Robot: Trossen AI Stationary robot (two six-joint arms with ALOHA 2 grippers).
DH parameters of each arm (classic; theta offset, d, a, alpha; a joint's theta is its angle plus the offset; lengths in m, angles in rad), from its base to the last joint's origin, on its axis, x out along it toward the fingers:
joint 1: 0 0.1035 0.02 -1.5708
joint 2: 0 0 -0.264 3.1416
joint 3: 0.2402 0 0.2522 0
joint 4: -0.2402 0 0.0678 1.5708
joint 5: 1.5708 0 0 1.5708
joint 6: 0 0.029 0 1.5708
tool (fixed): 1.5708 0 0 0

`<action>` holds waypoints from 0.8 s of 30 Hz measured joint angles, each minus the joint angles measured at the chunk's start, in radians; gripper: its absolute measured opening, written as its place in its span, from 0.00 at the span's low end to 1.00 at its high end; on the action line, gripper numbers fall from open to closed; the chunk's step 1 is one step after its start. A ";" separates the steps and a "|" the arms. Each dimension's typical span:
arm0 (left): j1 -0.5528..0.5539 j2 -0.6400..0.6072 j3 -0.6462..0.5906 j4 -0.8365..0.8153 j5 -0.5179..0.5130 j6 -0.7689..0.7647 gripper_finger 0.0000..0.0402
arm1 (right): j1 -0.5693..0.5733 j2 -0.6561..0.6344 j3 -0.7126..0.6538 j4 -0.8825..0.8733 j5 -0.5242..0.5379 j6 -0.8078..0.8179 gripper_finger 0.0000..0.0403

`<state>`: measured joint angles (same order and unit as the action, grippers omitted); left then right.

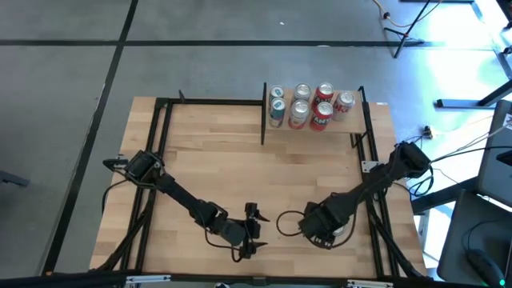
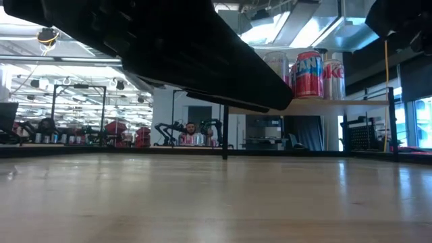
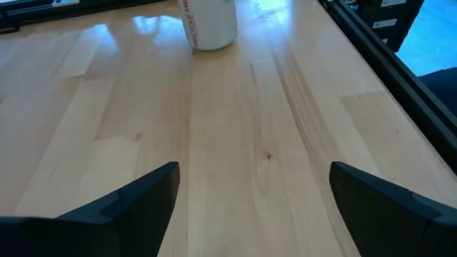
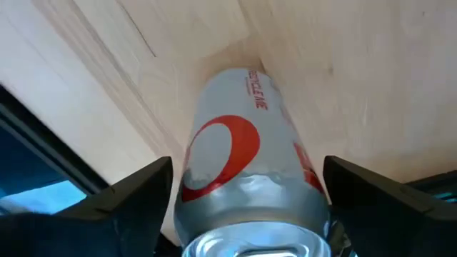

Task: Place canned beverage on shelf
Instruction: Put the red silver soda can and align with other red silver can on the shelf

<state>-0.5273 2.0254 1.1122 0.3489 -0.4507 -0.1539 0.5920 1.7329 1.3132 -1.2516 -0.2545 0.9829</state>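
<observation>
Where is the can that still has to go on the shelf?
In the right wrist view, the silver-and-red can stands on the table between the right gripper's jaws, near the front right, far from the shelf.

A white can (image 3: 211, 25) stands on the wooden surface (image 3: 235, 143). The left claw (image 3: 253, 203) is spread wide, well short of it.

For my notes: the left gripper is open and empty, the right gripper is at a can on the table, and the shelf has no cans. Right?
Only the shelf is wrong: it already holds several cans, as the high view shows. The left gripper is open and empty; the right gripper is at a can on the table.
</observation>
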 joint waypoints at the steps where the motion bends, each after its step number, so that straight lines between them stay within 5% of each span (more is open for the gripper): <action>1: 0.000 0.000 0.000 0.000 0.000 0.000 0.87 | 0.009 0.000 0.000 -0.001 0.009 0.001 0.86; 14: -0.002 0.000 0.000 0.000 0.000 0.000 0.87 | 0.092 0.000 0.001 -0.033 0.001 0.060 0.87; 19: -0.003 0.000 0.000 0.000 0.000 0.000 0.87 | 0.125 0.000 0.002 -0.033 0.001 0.086 0.95; 24: -0.003 0.000 0.000 0.000 0.000 0.000 0.87 | 0.159 0.000 0.002 -0.026 0.071 0.116 0.96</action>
<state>-0.5304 2.0254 1.1122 0.3492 -0.4507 -0.1539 0.7511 1.7325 1.3148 -1.2774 -0.1832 1.0988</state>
